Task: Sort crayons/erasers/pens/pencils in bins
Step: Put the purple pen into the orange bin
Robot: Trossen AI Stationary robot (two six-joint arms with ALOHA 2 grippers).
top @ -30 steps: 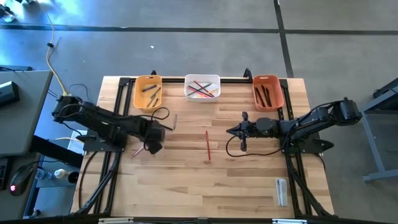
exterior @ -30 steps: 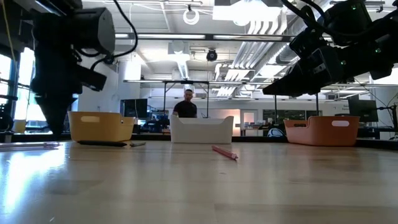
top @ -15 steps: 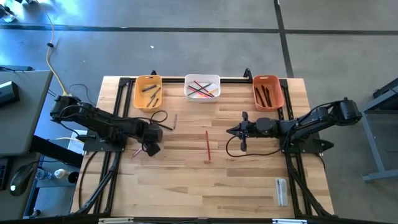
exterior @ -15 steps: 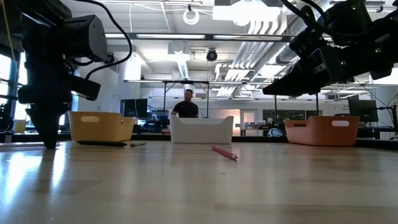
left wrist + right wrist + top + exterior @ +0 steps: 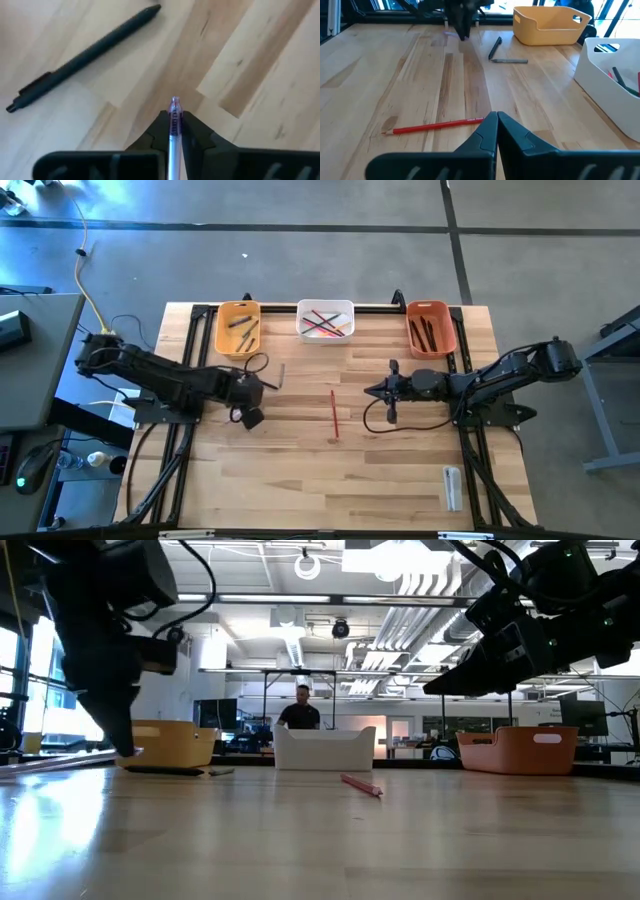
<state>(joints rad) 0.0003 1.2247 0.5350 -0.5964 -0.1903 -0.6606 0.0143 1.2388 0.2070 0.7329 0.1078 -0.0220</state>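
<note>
Now | left fingers (image 5: pixel 174 131) pinch clear pinkish-purple pen, axis along fingers, tip forward | right fingers (image 5: pixel 497 131) pressed together, empty

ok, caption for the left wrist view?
Left gripper shut on a clear pinkish-purple pen, lifted above the wooden table, black pen lying nearby.

Light wooden plank table (image 5: pixel 300 480) carries three plastic bins along the far edge: yellow-orange (image 5: pixel 238 329), white (image 5: pixel 325 320), red-orange (image 5: pixel 431 328). Red pencil (image 5: pixel 334 413) at centre. Whitish oblong item (image 5: pixel 452 486) near right front corner.
</note>
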